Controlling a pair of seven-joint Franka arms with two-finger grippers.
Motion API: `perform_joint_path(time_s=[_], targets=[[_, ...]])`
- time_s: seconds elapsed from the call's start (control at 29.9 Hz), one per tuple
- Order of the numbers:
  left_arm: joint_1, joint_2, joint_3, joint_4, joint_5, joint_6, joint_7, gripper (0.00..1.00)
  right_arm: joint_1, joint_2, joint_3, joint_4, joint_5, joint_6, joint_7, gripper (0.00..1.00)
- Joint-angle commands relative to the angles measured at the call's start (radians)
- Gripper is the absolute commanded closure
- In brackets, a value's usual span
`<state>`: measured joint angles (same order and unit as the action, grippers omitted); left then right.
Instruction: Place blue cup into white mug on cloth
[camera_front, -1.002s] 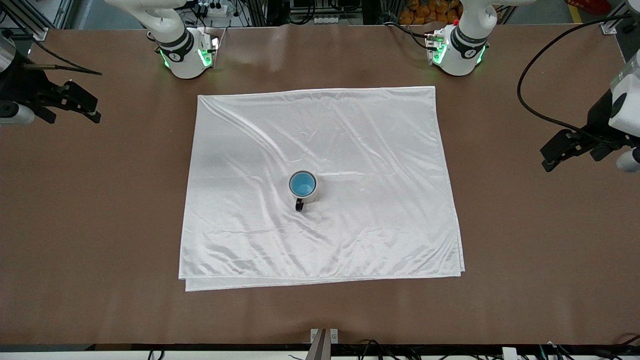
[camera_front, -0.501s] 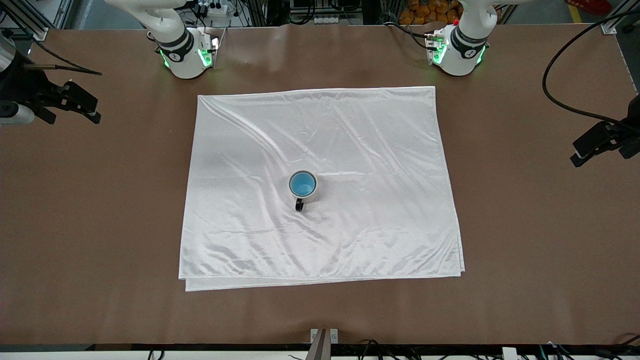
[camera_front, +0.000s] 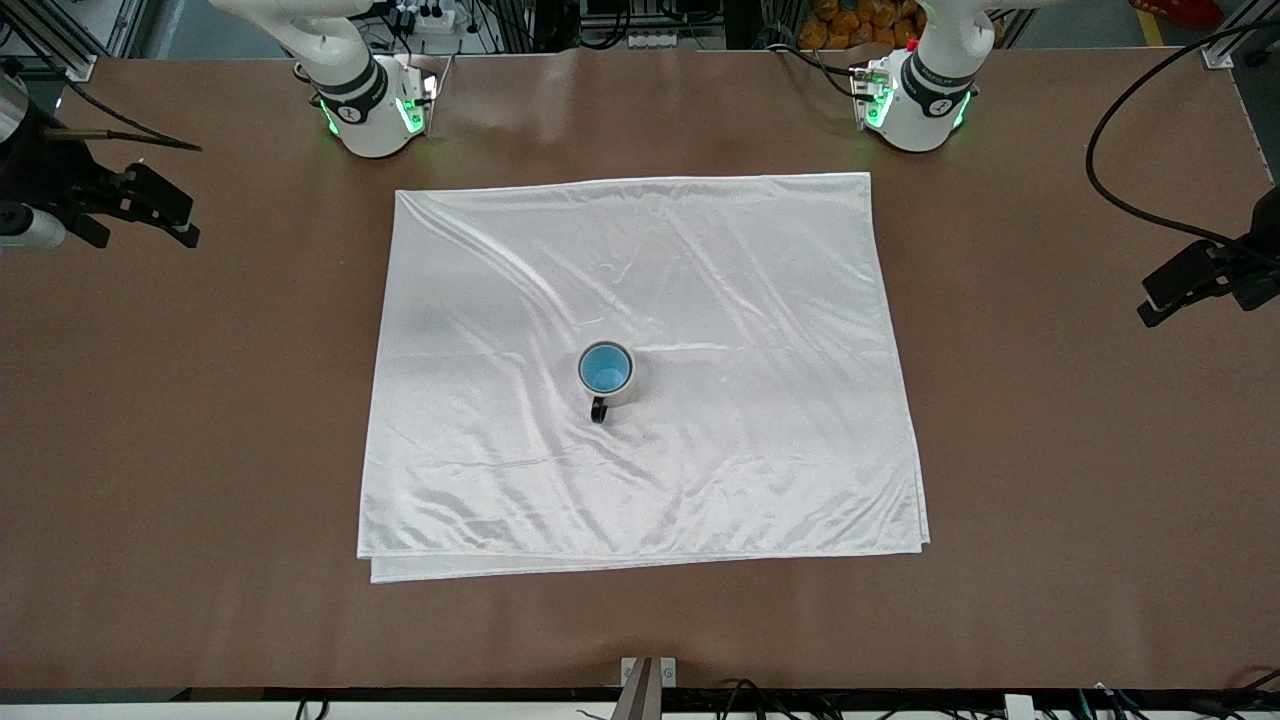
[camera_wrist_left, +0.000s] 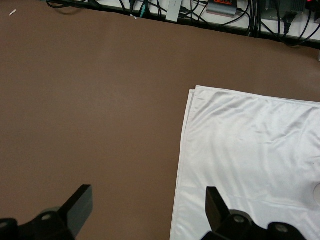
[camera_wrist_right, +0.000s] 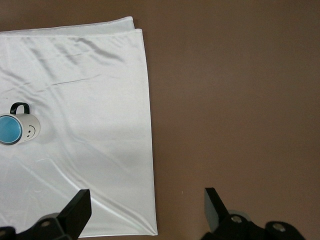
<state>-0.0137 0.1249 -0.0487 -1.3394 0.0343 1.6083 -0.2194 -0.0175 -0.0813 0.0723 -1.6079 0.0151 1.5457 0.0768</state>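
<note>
The blue cup (camera_front: 605, 369) sits upright inside the white mug (camera_front: 624, 388), which stands near the middle of the cloth (camera_front: 700, 280). The mug's black handle points toward the front camera. My left gripper (camera_front: 1155, 300) is open and empty, up over the bare table at the left arm's end. My right gripper (camera_front: 190, 222) is open and empty over the bare table at the right arm's end. In the right wrist view the mug (camera_wrist_right: 31, 131) holds the blue cup (camera_wrist_right: 10, 129) on the cloth (camera_wrist_right: 90, 100), far from the open right gripper (camera_wrist_right: 147, 207). The left wrist view shows the open left gripper (camera_wrist_left: 148, 205) and a cloth (camera_wrist_left: 250, 160) corner.
The brown table (camera_front: 1050, 450) surrounds the cloth on all sides. The two arm bases (camera_front: 370, 110) stand along the table edge farthest from the front camera. Cables (camera_wrist_left: 210, 15) run along the table edge in the left wrist view.
My left gripper has drawn away from the cloth toward the left arm's end of the table. The right gripper, mug, cup and cloth have not moved.
</note>
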Motion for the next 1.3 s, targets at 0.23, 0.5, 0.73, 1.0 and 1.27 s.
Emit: perform_joint_path(time_s=[0.23, 0.5, 0.73, 1.0, 1.27], targets=[[0.046, -0.044, -0.003, -0.046, -0.016, -0.007, 0.028, 0.0, -0.007, 0.0, 0.001, 0.0, -0.012, -0.013, 0.006, 0.0], [0.043, -0.051, 0.003, -0.072, -0.017, -0.007, 0.026, 0.0, -0.006, 0.003, 0.001, -0.006, -0.012, -0.012, 0.008, 0.0], [0.044, -0.044, 0.013, -0.073, -0.017, -0.007, 0.052, 0.0, -0.027, 0.006, 0.001, -0.004, -0.012, -0.007, 0.006, 0.0], [0.04, -0.042, 0.03, -0.073, -0.016, -0.007, 0.078, 0.0, -0.025, 0.002, 0.003, -0.006, -0.012, -0.016, 0.006, 0.0], [0.037, -0.033, 0.032, -0.072, -0.016, -0.004, 0.109, 0.0, -0.025, 0.002, 0.003, -0.006, -0.012, -0.016, 0.008, 0.0]])
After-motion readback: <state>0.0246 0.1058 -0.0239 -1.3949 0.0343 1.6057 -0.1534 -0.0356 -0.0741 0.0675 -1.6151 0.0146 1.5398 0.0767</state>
